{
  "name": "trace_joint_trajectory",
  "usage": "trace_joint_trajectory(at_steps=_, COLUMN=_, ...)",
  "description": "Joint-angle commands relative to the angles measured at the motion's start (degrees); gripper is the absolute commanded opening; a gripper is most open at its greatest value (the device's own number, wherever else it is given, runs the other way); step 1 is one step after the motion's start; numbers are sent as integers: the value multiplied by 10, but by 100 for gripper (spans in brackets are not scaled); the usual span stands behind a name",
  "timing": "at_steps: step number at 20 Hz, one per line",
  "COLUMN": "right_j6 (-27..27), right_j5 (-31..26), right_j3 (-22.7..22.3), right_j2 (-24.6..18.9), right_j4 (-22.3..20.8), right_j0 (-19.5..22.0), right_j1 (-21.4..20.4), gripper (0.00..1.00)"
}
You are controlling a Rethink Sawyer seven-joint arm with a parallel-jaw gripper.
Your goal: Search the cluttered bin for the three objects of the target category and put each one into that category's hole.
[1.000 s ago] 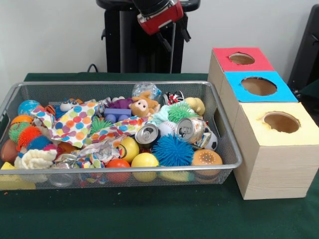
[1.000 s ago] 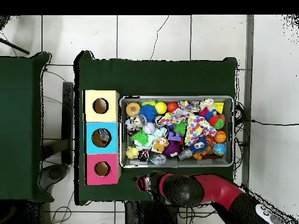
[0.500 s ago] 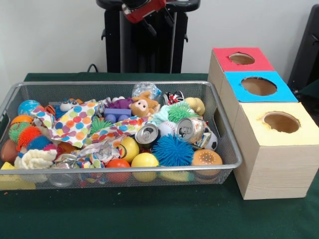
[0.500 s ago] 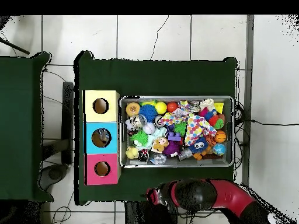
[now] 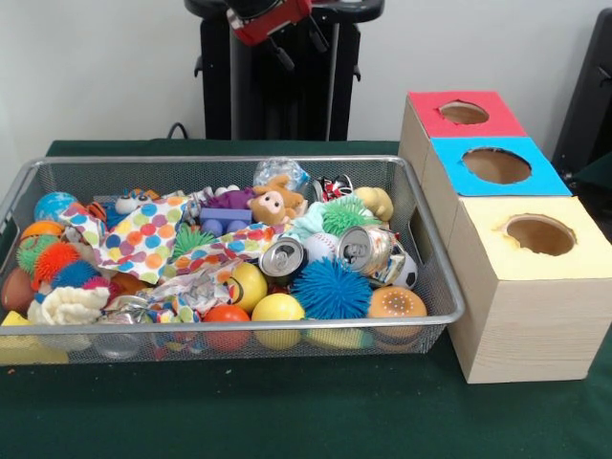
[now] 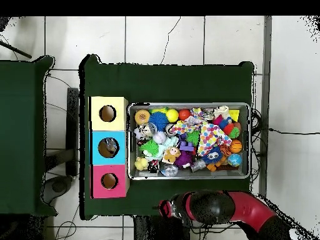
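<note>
A wire mesh bin (image 5: 435, 287) (image 6: 187, 176) is heaped with toys. Crushed silver cans (image 5: 283, 256) (image 5: 365, 249) lie near its middle beside a blue spiky ball (image 5: 331, 289), yellow balls (image 5: 276, 308) and a white baseball (image 5: 320, 246). Plush animals (image 5: 279, 202) and a purple block (image 5: 226, 221) sit at the back, and dotted wrapping paper (image 5: 143, 236) (image 6: 211, 135) covers the left part. Three boxes stand beside the bin, with holes in red (image 5: 464, 112), blue (image 5: 496, 165) and yellow (image 5: 540, 234) tops. My gripper (image 5: 298, 46) (image 6: 165, 208) hangs open and empty, high behind the bin's far wall.
The green cloth (image 5: 287, 411) runs along the front of the bin and boxes. A black pedestal (image 5: 277, 96) rises behind the bin. In the overhead view a second green table (image 6: 22, 134) stands at the left, and cables trail over the tiled floor (image 6: 162, 40).
The arm has drawn back from over the bin's far side, shifting left in the front view. Nothing in the bin has moved.
</note>
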State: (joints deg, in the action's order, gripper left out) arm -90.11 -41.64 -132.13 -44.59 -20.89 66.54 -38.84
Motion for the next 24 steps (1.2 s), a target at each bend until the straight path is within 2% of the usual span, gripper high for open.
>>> trace_joint_trajectory(at_steps=1, right_j6=5, right_j5=-50, right_j3=92, right_j2=19, right_j4=12, right_j0=-8, right_j1=13, gripper=100)
trace_joint_trajectory(at_steps=9, right_j6=-2, right_j5=-46, right_j3=109, right_j2=33, right_j4=9, right_j0=-17, right_j1=25, gripper=100)
trace_joint_trajectory(at_steps=16, right_j6=-21, right_j5=-36, right_j3=135, right_j2=74, right_j4=-7, right_j0=-44, right_j1=40, gripper=100)
trace_joint_trajectory(at_steps=24, right_j6=-39, right_j5=0, right_j3=143, right_j2=111, right_j4=-22, right_j0=-71, right_j1=42, gripper=100)
